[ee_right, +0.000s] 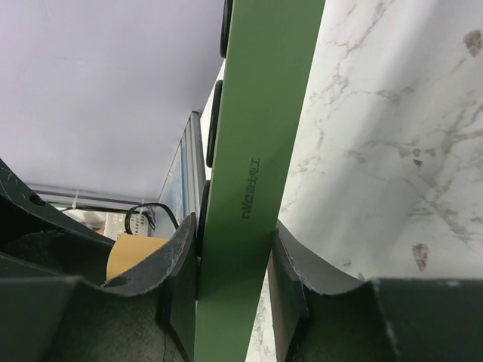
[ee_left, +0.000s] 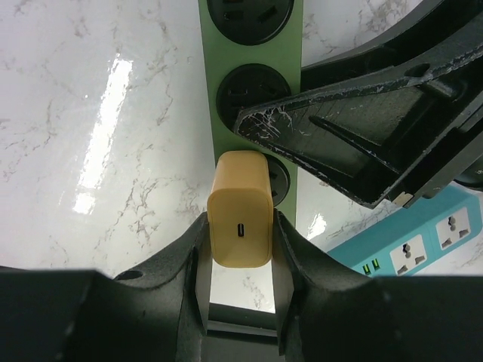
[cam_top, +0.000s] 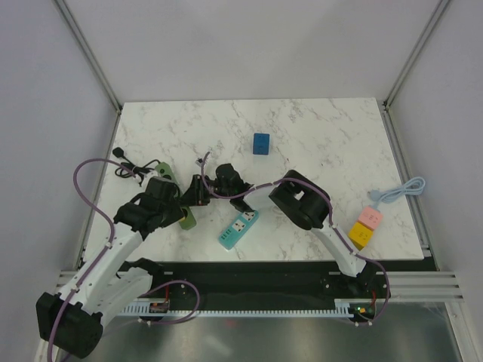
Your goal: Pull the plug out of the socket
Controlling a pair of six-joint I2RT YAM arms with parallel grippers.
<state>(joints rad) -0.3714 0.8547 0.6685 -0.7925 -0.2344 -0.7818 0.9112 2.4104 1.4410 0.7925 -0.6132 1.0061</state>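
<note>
From above, the green power strip (cam_top: 164, 170) is held up off the marble table (cam_top: 324, 128) at about 9 o'clock of centre, running slantwise, with both arms meeting over its near end. The left gripper (cam_top: 179, 210) and the right gripper (cam_top: 192, 192) crowd together there and hide the plug. A teal power strip (cam_top: 238, 228) lies just beside them at 4 o'clock, and a blue cube (cam_top: 261, 143) sits well apart at 1 o'clock. In the left wrist view the yellow plug (ee_left: 240, 204) stands over the nearest socket of the green power strip (ee_left: 253, 83). The left gripper (ee_left: 241, 226) is clamped on its two sides, fingers touching it. Whether its pins still sit in the socket cannot be told. The right arm's black finger (ee_left: 362, 128) reaches in from 2 o'clock. In the right wrist view the right gripper (ee_right: 232, 237) is closed on the green power strip (ee_right: 260, 113), seen edge-on, one finger on each face. The yellow plug (ee_right: 132, 256) peeks out at 8 o'clock.
</note>
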